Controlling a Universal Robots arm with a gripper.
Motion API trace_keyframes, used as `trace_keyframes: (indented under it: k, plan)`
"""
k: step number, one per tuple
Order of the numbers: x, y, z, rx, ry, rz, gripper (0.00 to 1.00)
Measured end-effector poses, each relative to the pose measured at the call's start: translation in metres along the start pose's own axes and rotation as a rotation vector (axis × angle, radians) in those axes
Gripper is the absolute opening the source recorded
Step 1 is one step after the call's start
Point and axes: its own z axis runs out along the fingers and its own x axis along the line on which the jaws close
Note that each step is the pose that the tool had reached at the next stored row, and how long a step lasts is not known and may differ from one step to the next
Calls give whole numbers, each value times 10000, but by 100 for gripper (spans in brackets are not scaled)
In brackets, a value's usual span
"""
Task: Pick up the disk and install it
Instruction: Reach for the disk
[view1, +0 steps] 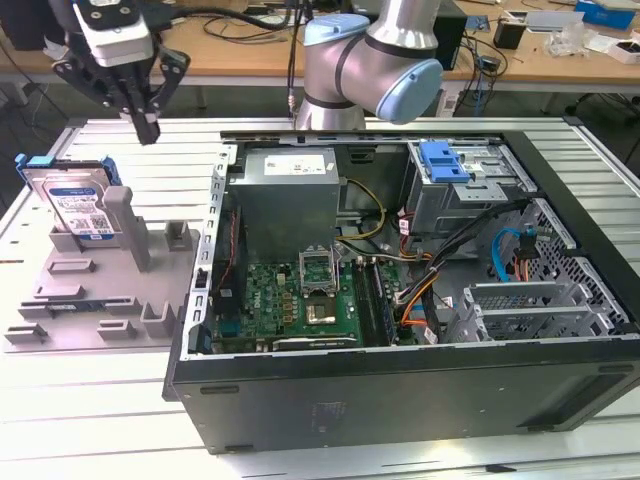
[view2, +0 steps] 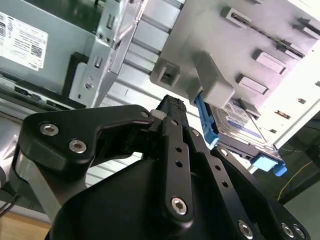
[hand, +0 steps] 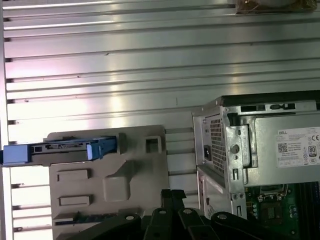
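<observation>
Disk (view1: 75, 205) stands propped in the grey fixture (view1: 75, 340), at its end on the exterior view's left. Above the fixture's rear edge hangs the gripper (view1: 148, 128), fingers pinched together, holding nothing. Beside the fixture, on the exterior view's right, lies the open computer case (view1: 400, 390).

An open computer case (view1: 400, 405) lies beside a grey fixture (view1: 60, 332).

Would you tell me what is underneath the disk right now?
The disk stands on edge in the grey fixture tray; a grey post covers its lower corner, so the contact underneath is hidden.
</observation>
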Motion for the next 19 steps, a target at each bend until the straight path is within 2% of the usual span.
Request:
trace_keyframes:
  k: [5,6,10,13,19]
  plan:
    - [203,31,-1,0,-1,-1,11]
    - [279,41,-2,-1,-1,-3,11]
    - [441,66,-4,0,0,-3,11]
    - [648,100,-5,0,0,-2,11]
    - [911,150,-5,0,-1,-1,11]
